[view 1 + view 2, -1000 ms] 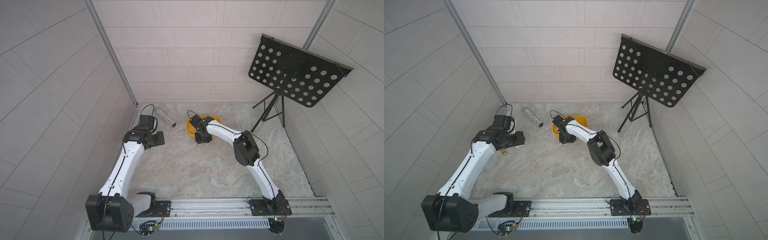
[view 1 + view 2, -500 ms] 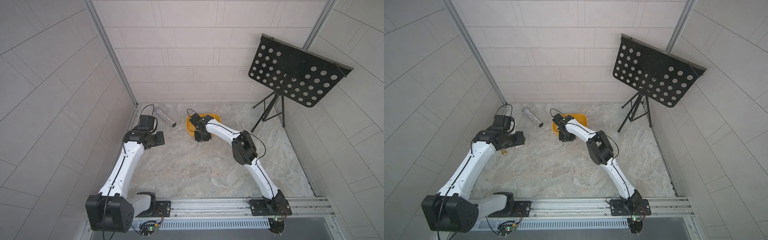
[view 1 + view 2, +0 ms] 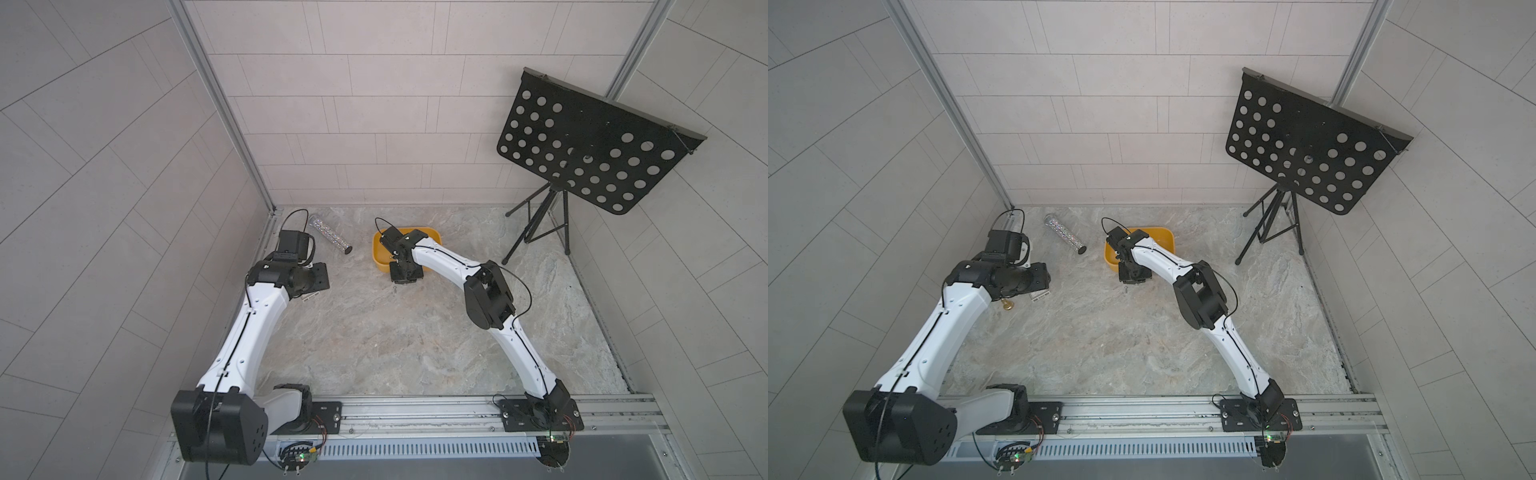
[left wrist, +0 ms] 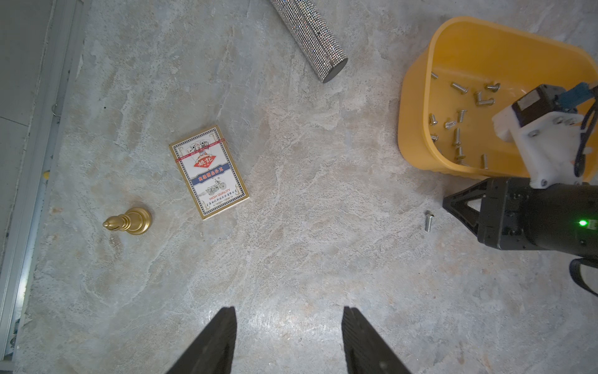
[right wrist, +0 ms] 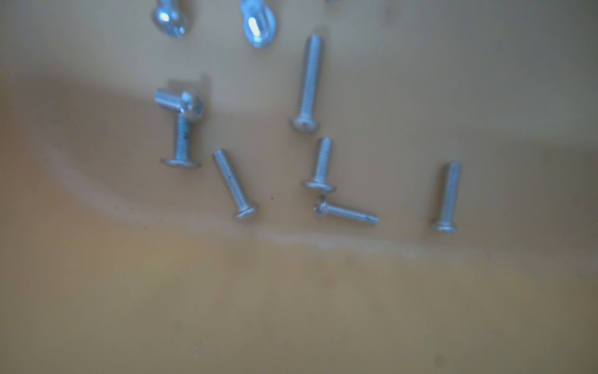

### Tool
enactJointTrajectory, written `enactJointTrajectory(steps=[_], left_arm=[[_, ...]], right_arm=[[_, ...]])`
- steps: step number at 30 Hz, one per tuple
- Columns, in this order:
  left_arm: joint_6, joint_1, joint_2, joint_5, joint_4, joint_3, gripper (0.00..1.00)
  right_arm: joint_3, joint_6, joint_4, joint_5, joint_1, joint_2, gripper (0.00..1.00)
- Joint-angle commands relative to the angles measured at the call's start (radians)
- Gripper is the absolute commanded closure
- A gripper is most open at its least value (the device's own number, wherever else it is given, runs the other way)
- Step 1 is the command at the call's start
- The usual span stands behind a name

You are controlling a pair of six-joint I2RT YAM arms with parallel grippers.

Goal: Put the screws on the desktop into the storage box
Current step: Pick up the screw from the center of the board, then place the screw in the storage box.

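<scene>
Clutter first: glitter tube (image 3: pixel 331 238) lying slanted at 11 o'clock of the surface (image 3: pixel 374 345), well apart from the storage box (image 3: pixel 379 258). Seeing a card pack (image 4: pixel 208 171) lying flat and a small brass piece (image 4: pixel 129 221) near it, both around 9–10 o'clock and partly hidden under the left wrist in the top views. Neither touching the box.

Storage box at 12 o'clock, yellow, low walls. Counting about a dozen screws (image 4: pixel 456 129) scattered on its floor, a few touching or crossing. Blurred close-up of them in the right wrist view. Also one loose screw (image 4: pixel 428 221) lying on the surface just outside the box, at 6 o'clock of its near wall, just beside the black end of the right arm.

In the way: right arm reaching over the box's near wall, hiding part of the interior from both top views. Can't tell whether the right fingers (image 3: pixel 405 276) are apart or closed, or gripping anything; tips hidden. Left fingers (image 4: pixel 223 333) spread wide, gripping nothing, hanging over bare surface at 10 o'clock.

Surface: grey-beige marble pattern, pale veining. Room: pale tiled walls on three sides, aluminium rail (image 3: pixel 415 411) at 6 o'clock carrying both arm bases, black perforated music stand (image 3: pixel 590 149) on a tripod in the 2 o'clock corner.
</scene>
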Motion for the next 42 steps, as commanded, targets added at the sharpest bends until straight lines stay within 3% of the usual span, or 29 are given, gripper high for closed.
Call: enactJointTrajectory(steps=[1,7,22,42], left_arm=[[-0.001,0.007,-0.016,-0.002,0.001,-0.007,0.41],[-0.001,0.008,-0.019,0.000,0.001,-0.008,0.41],[0.000,0.008,-0.019,-0.001,0.002,-0.010,0.41],[-0.002,0.008,-0.022,-0.002,0.000,-0.010,0.41]], right_arm=[[0.009,-0.006,-0.053,-0.002,0.002,0.007,0.80],[0.007,-0.007,-0.076,-0.001,0.003,0.003,0.81],[-0.012,-0.010,-0.098,0.011,0.011,-0.028,1.00],[-0.105,-0.066,-0.156,0.005,0.058,-0.281,1.00]])
